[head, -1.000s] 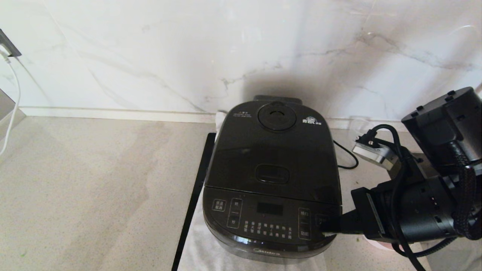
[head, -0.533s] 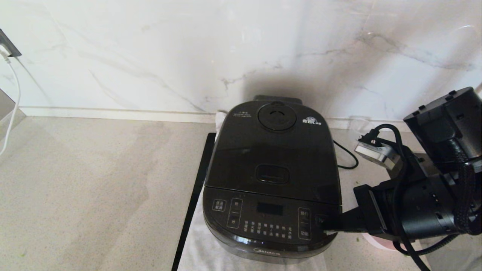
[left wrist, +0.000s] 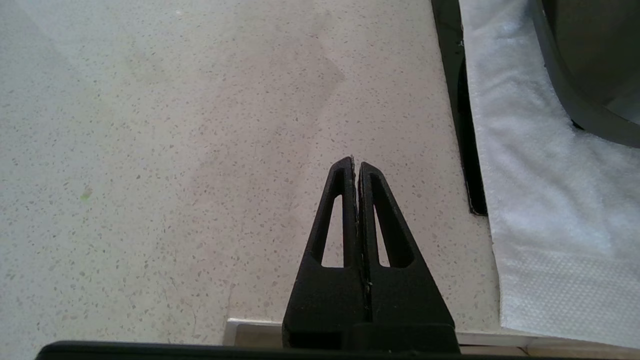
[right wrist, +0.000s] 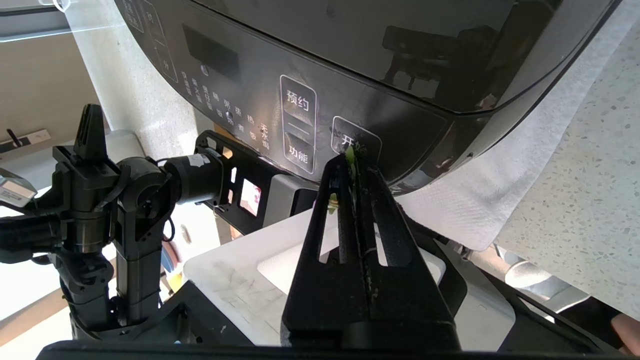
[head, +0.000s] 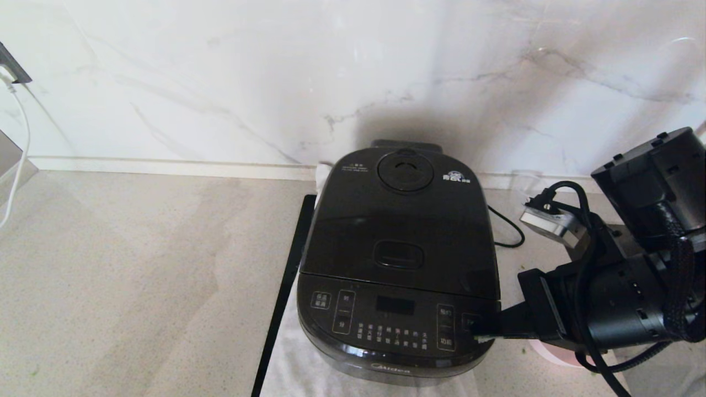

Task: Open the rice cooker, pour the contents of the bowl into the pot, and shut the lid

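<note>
The black Midea rice cooker [head: 400,264] stands on a white towel, its lid [head: 402,220] down, with the oblong latch button [head: 398,255] and round steam vent [head: 405,171] on top. My right gripper [head: 481,334] is shut, its tips touching the rightmost button of the front panel [right wrist: 356,142]. A few green bits [right wrist: 350,156] stick to its fingertips. Under my right arm, only a pink-white rim of the bowl [head: 554,354] shows. The pot is hidden under the lid. My left gripper [left wrist: 356,165] hangs shut and empty over bare counter left of the cooker.
A white towel [head: 298,369] lies under the cooker, with a black strip [head: 284,292] along its left edge. The cooker's power cord [head: 507,231] and a clear plastic cup [head: 524,184] sit at the back right. A marble wall stands close behind.
My right arm has drawn back slightly to the right, uncovering a little more of the bowl's rim. Its tips stay at the panel's right button. The lid has not moved.
</note>
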Controlling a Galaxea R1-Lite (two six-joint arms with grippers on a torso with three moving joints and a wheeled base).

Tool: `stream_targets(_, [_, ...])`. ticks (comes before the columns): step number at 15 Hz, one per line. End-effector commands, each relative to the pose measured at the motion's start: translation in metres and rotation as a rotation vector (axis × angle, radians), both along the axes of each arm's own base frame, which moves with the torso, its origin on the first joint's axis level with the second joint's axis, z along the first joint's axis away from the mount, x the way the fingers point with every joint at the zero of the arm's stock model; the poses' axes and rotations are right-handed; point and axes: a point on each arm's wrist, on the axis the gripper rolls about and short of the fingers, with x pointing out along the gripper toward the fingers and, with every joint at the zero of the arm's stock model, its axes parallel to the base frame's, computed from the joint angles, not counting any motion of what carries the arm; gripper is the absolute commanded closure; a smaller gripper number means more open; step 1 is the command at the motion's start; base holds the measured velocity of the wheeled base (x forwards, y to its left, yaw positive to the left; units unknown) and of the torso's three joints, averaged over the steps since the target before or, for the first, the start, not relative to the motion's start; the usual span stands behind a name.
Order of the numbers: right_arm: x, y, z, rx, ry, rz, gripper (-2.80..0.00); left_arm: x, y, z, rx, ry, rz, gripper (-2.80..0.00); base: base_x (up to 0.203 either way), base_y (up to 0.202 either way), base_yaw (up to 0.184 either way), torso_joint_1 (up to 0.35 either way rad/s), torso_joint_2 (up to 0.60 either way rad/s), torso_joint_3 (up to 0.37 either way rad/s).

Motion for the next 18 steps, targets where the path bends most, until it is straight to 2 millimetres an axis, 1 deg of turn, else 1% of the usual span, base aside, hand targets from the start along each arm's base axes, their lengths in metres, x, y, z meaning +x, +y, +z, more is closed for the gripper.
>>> stream_targets(1, [0.001, -0.003, 0.000, 0.005, 0.007, -0.010, 0.00, 0.000, 0.000, 0.000, 0.001, -0.001, 0.000, 0.00, 0.000, 0.000, 0.000, 0.000, 0.00, 0.000])
stream_targets(8, [0.004, -0.004, -0.003, 0.008, 0.024, -0.007, 0.00, 0.000, 0.000, 0.000, 0.001, -0.001, 0.000, 0.00, 0.000, 0.000, 0.000, 0.000, 0.00, 0.000])
stream_targets(15, [0.008, -0.001, -0.005, 0.025, 0.003, -0.008, 0.00, 0.000, 0.000, 0.000, 0.001, -0.001, 0.000, 0.00, 0.000, 0.000, 0.000, 0.000, 0.00, 0.000])
stream_targets(16, [0.007, -0.002, -0.003, 0.029, -0.002, -0.009, 0.00, 0.000, 0.000, 0.000, 0.001, -0.001, 0.000, 0.00, 0.000, 0.000, 0.000, 0.000, 0.00, 0.000])
stream_targets(18, [0.001, -0.006, 0.006, 0.051, -0.032, -0.009, 0.00, 0.000, 0.000, 0.000, 0.001, -0.001, 0.000, 0.00, 0.000, 0.000, 0.000, 0.000, 0.00, 0.000])
